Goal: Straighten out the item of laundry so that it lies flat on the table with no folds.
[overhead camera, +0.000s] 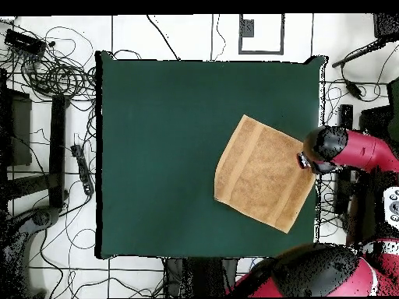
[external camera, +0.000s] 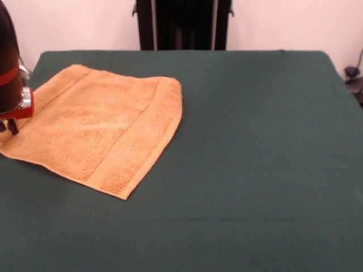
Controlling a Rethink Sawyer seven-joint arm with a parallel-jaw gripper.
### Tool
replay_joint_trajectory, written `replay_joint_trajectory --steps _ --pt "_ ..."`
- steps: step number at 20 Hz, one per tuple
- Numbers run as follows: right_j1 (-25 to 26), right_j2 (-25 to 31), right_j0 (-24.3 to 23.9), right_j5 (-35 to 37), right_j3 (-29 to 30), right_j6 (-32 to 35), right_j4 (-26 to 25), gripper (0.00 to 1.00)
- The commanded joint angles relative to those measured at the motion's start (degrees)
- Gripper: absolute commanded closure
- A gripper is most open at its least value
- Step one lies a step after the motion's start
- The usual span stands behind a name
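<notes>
The item of laundry (external camera: 96, 127), an orange-tan towel, lies spread out on the left part of the green table (external camera: 255, 147). A woven band runs near its right edge and another near its far left edge, and I see no fold. My gripper (external camera: 9, 126) hangs low at the towel's left edge, mostly cut off by the picture's border. In the overhead view the towel (overhead camera: 263, 173) sits turned at an angle near the table's (overhead camera: 156, 156) right side. There the gripper (overhead camera: 303, 161) is over the towel's right corner. Whether it grips the cloth cannot be told.
The table's right edge (overhead camera: 319, 117) in the overhead view runs just past the towel's corner. Cables (overhead camera: 54, 70) and stands crowd the floor to the left. A black upright frame (external camera: 182, 22) stands behind the table's far edge.
</notes>
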Motion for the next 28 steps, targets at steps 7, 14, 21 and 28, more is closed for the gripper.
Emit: replay_joint_trajectory --steps 7,14,21,28 --pt "12.7 7.3 8.2 -11.1 -4.1 18.0 7.8 1.0" --pt "14.4 7.1 9.8 -8.5 -7.6 15.1 9.5 1.0" --pt "17.1 6.9 11.7 -7.6 -13.2 15.1 10.7 1.0" --pt "19.0 7.5 12.9 -7.4 -17.0 11.3 11.4 1.0"
